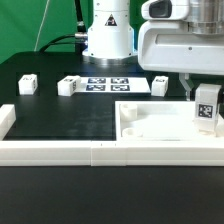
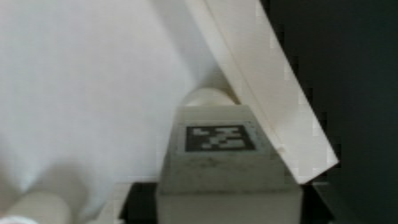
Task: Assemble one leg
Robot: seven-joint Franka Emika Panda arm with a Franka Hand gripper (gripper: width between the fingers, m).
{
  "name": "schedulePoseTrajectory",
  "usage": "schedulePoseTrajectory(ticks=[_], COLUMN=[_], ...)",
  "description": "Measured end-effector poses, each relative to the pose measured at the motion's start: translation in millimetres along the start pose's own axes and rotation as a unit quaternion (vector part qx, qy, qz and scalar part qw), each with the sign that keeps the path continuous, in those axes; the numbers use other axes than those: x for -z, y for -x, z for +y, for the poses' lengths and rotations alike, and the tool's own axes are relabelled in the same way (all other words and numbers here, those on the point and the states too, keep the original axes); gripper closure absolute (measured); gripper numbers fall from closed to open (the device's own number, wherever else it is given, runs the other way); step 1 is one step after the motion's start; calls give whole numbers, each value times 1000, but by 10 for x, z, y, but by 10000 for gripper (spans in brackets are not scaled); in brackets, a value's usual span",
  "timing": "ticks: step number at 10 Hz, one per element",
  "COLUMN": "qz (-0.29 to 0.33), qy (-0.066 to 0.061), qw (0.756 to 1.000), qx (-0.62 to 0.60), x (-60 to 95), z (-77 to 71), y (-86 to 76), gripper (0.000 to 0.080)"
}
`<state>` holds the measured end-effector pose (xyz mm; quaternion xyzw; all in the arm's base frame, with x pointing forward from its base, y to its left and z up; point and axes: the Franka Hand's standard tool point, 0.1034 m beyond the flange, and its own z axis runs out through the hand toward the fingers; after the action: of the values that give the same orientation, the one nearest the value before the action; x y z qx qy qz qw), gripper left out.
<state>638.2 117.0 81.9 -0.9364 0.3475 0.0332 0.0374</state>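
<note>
My gripper (image 1: 205, 98) is shut on a leg (image 1: 207, 108), a small white post with a black-and-white tag facing the camera. I hold it upright over the right end of the large flat white slab (image 1: 150, 122), near its front right corner. In the wrist view the leg (image 2: 217, 140) sits between my dark fingers (image 2: 146, 200), tag up, with the slab (image 2: 89, 90) beneath and its raised edge (image 2: 270, 90) running diagonally past the leg. I cannot tell whether the leg touches the slab.
Three more white legs (image 1: 27, 84), (image 1: 68, 86), (image 1: 160, 86) lie on the black table at the back. The marker board (image 1: 108, 84) lies between them before the robot base (image 1: 107, 35). A low white wall (image 1: 90, 151) runs along the front.
</note>
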Motion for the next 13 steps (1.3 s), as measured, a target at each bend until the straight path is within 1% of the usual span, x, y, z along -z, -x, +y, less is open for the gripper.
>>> schedulePoseTrajectory(ticks=[2,5,6,9,10,11,12,13], qz=[2,2,0,-3,-2,-2,-2,-3], qy=[-2,-3,-4,-5,-6,-7,-6,-5], qw=[990,955,942,939,947,952,968,982], qx=[-139,-298,-336,-343,-322,-306,-250,-188], x=[-3,-9,-9,-9,-9,-8,-12,-18], z=[-1,-3,0,-2,-3,-7,-18,-25], y=[-4,0,-5,-3,-3,-4,14,34], gripper=[509,509,509,509,330,212,212,163])
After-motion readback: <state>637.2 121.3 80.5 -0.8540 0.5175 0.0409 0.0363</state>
